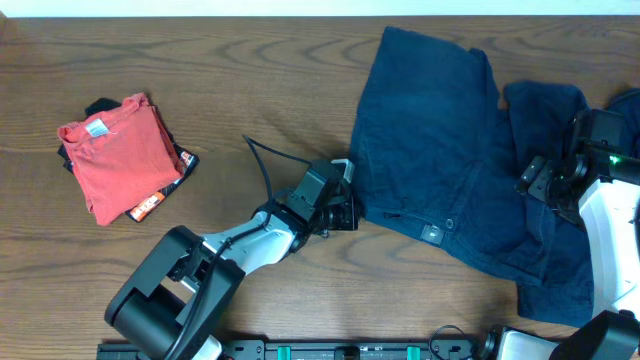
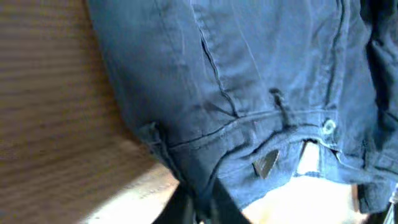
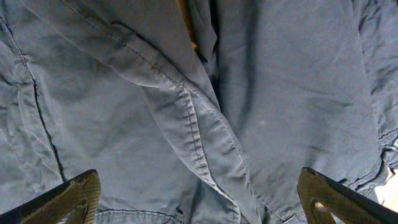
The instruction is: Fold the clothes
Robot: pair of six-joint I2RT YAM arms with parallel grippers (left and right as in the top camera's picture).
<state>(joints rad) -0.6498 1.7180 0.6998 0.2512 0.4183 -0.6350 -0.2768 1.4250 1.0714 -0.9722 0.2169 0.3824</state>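
The blue clothes (image 1: 430, 130) lay wrinkled on the counter (image 1: 250, 80), over toward 3 o'clock. The left end effector (image 1: 345, 210) was at their 9 o'clock edge, pinched shut on the cloth by the waistband. The right end effector (image 1: 532, 182) sat over the clothes farther toward 3 o'clock, its fingers (image 3: 78, 196) wide open. A red shirt (image 1: 115, 155) lay at 9 o'clock.
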